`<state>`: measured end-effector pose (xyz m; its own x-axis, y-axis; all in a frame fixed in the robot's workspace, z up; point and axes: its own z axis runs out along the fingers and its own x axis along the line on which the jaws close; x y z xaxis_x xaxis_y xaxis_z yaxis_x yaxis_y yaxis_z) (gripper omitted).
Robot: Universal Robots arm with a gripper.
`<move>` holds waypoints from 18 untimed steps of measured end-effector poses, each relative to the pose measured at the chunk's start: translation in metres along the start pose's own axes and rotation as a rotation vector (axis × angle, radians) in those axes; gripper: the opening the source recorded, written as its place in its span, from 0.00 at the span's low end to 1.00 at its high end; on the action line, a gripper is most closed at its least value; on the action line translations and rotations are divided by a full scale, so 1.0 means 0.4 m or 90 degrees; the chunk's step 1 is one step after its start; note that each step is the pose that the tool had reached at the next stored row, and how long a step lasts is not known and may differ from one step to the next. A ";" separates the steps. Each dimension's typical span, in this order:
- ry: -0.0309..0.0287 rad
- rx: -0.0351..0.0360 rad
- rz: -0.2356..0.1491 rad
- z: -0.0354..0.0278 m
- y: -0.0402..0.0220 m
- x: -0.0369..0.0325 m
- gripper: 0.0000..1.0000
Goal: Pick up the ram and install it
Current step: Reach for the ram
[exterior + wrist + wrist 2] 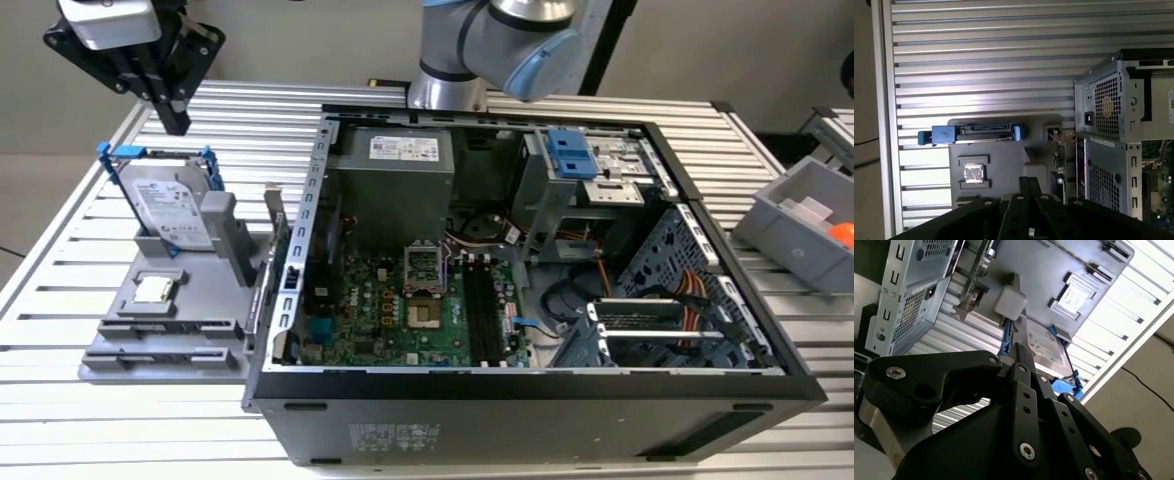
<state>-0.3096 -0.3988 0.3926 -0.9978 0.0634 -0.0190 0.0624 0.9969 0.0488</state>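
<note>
The arm's black claw hangs at the far end of the exterior view's left, above the slatted metal table. Its two fingers point down and are pressed together with nothing between them; in the first wrist view and in the second wrist view they also meet as one narrow black bar. Below the claw and nearer stands a grey moulded plastic holder. The holder carries a silver hard drive in a blue frame, upright at its far end, and a small square processor chip lying flat in a pocket nearer the front. The ram is in the long narrow slots at the holder's near end. An expansion card, a long thin board seen almost edge-on, stands upright at the holder's right edge, just beside the left wall of the open black and grey computer case. The ram is roughly straight below the claw in the exterior view, lower and nearer, and well apart from it, with the hard drive between them. In the first wrist view the expansion card shows as a thin strip between the holder and the case's perforated back panel. Inside the case the green motherboard lies flat, its long dark memory slots running near to far right of the processor socket. A grey bin sits at the far right.
</note>
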 end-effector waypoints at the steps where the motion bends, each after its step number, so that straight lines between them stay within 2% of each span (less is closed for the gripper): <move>1: 0.0000 0.0000 0.000 0.000 0.000 0.002 0.00; 18: 0.0000 0.0000 0.000 -0.001 -0.003 0.041 0.00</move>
<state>-0.3261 -0.3989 0.3926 -0.9978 0.0631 -0.0190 0.0621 0.9969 0.0487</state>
